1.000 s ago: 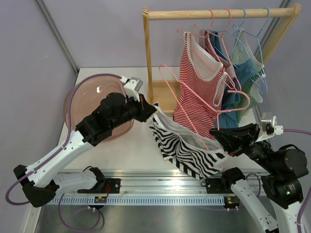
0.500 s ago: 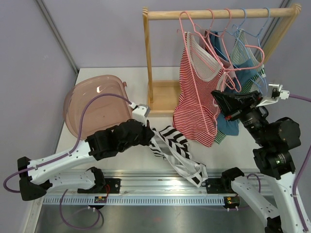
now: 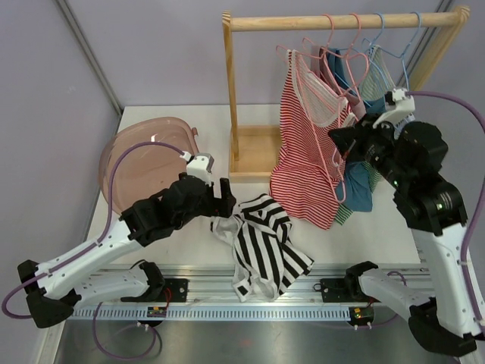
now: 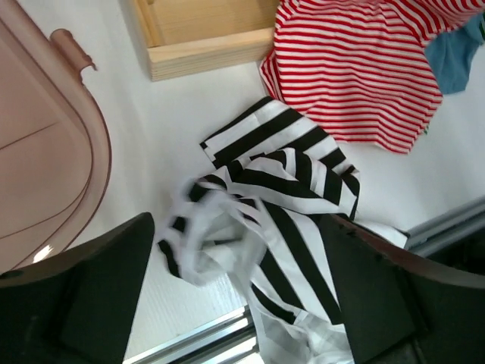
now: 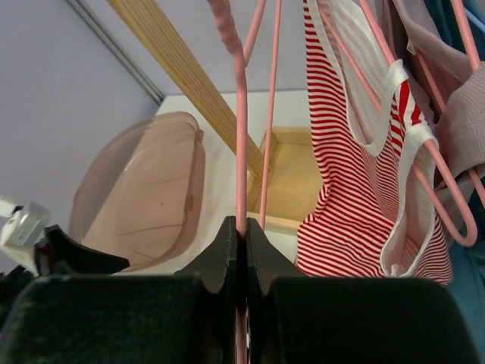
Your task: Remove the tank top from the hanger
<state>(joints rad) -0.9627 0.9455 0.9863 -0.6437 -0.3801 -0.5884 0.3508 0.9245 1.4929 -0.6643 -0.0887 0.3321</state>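
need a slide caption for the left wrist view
Open left hand above the black-and-white striped tank top, crumpled on the white table near the wooden rack base.

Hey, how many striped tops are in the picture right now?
3. The red-striped top hangs on the rack; the green-striped top hangs farther right, mostly hidden; the black-and-white top lies crumpled on the table. Others may be hidden.
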